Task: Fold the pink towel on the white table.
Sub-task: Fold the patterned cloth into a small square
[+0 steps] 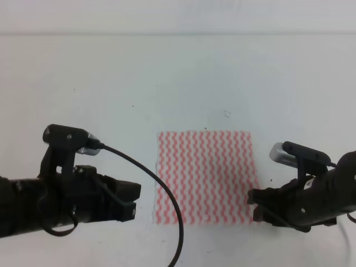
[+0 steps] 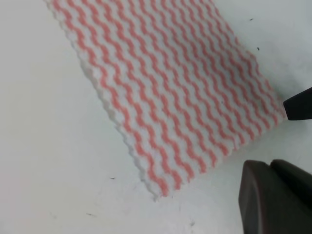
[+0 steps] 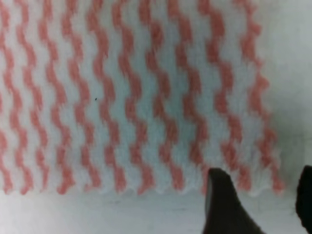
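pink towel (image 1: pixel 206 177) flat, right gripper (image 1: pixel 255 203) at edge

Pale wall strip (image 1: pixel 178 16) along the top of the exterior high view, behind the far edge. Plain, off-white, unmarked. No other non-task things visible in any view.

White table (image 1: pixel 111 72), speck-dotted, with the pink towel (image 1: pixel 204 177) flat on it

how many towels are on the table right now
1. The pink towel lies flat on the white table, between the left gripper and the right gripper.
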